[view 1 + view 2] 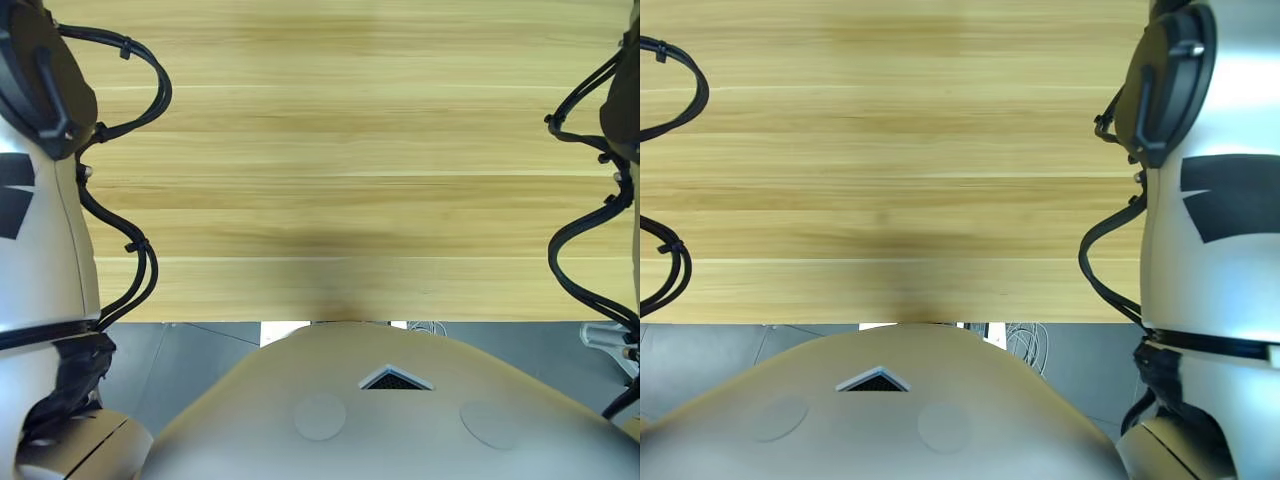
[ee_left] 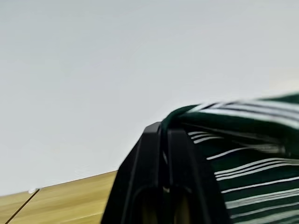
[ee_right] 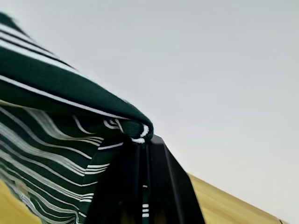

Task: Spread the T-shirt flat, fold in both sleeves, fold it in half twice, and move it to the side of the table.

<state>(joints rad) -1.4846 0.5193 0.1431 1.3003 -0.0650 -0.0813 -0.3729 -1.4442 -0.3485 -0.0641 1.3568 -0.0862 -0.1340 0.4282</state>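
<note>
My left gripper is clamped on the T-shirt, a dark green one with thin white stripes. A fold of the cloth is pinched between the two black fingers and curls over their tips, and the rest spreads away to one side. My right gripper is closed on the same T-shirt in the same way: a rolled hem edge sits right at the tips of its fingers, and the striped fabric drapes off in loose waves beside them.

Both wrist views show the cloth lifted clear of the bench, set against a plain pale wall, with a strip of the wooden top low down behind the fingers. I cannot tell which part of the garment each gripper holds.

From my head, the bench is a broad light wood surface with horizontal grain. My left arm stands at its left side and my right arm at its right, each with black cables looping along it.
</note>
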